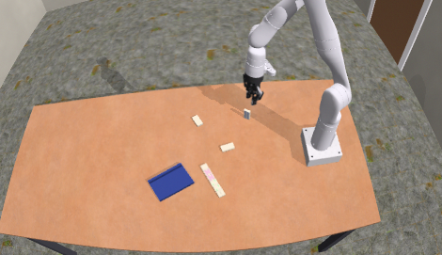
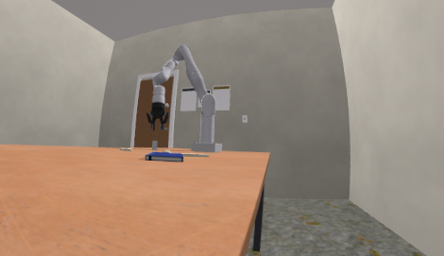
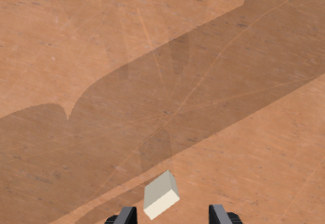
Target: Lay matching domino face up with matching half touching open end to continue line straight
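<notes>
A domino (image 1: 246, 114) (image 2: 154, 145) (image 3: 161, 194) stands upright on the table; its pips cannot be made out. My gripper (image 1: 257, 100) (image 2: 159, 128) (image 3: 173, 216) is partly open and empty, above the table near this domino and not touching it. One pale domino (image 1: 197, 120) (image 2: 126, 149) lies flat to its left in the top view. Another pale domino (image 1: 227, 147) lies flat between the standing one and the line. Both show plain tops. The line (image 1: 213, 181) (image 2: 196, 155) lies slanted and straight, with pink and faint greenish marks; its end values are too small to read.
A blue flat tray-like object (image 1: 170, 183) (image 2: 164, 157) lies left of the line in the top view. The robot's base (image 1: 322, 153) stands at the right of the table (image 1: 94, 167). The arm's shadow crosses the table near the standing domino.
</notes>
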You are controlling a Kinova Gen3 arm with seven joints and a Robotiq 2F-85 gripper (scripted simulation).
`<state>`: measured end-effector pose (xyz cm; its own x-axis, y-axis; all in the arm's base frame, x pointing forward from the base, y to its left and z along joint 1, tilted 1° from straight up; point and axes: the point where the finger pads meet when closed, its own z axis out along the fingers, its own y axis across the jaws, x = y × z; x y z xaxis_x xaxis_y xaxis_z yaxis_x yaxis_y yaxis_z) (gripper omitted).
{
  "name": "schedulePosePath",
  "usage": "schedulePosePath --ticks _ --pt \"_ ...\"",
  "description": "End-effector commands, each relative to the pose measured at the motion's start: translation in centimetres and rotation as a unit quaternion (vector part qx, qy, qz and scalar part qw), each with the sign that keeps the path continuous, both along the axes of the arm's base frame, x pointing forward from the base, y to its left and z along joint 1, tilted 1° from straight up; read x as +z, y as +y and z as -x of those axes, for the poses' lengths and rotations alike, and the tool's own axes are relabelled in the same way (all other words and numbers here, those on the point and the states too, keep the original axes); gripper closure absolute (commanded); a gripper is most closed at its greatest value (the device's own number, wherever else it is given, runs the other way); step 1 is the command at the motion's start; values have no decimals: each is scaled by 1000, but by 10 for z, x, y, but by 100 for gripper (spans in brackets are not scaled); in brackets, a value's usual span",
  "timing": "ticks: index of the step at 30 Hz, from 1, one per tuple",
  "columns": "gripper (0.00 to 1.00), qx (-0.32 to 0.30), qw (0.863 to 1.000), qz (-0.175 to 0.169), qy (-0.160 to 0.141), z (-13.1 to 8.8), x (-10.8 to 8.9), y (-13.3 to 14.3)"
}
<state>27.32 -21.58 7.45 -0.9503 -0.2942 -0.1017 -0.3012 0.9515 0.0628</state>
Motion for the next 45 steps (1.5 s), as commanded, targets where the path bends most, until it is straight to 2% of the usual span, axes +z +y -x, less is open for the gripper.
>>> schedulePosePath --ticks 1,8,12,15,17,21,26,32,34,39,45 --pt "51 -26 1000 -1 5 0 -1 1" --pt "51 -136 990 -12 26 2 -7 5" --pt "51 -209 977 -17 39 2 -10 7" --pt "51 -268 962 -20 49 3 -12 9" --pt "51 -268 962 -20 49 3 -12 9" --pt "51 -348 935 -22 61 3 -15 11" --pt "51 -450 889 -23 75 3 -18 12" --pt "51 -568 818 -21 86 2 -21 13" --pt "51 -568 818 -21 86 2 -21 13" --pt "51 -657 749 -18 90 1 -23 13" --pt "51 -748 658 -14 90 -1 -24 11"
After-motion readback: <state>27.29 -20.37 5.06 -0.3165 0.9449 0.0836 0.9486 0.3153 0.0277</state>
